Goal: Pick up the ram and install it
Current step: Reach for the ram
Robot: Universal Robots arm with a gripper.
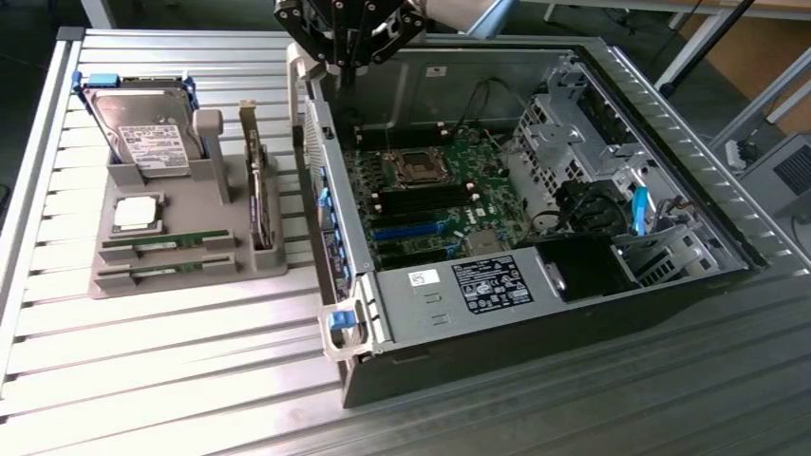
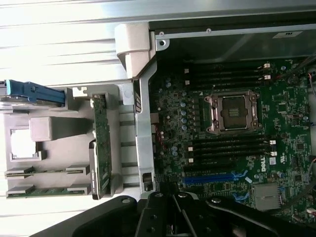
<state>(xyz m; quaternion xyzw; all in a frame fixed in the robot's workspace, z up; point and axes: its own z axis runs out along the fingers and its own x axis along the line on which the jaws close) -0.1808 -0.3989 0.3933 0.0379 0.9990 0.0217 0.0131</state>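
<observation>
Two alike green ram sticks stand on their long edges, side by side, in the front slots of a grey holder: one behind the other. I cannot tell which is the task's ram. The wrist view shows them too. My gripper hangs shut and empty above the back left wall of the open computer case, well away from the holder. Its black body shows in the wrist view. The motherboard lies bare, with black memory slots beside the CPU socket.
The holder also carries a hard drive, a square processor chip and an upright card with a metal bracket. A power supply and drive cages fill the case's front and right. Everything stands on a slatted metal table.
</observation>
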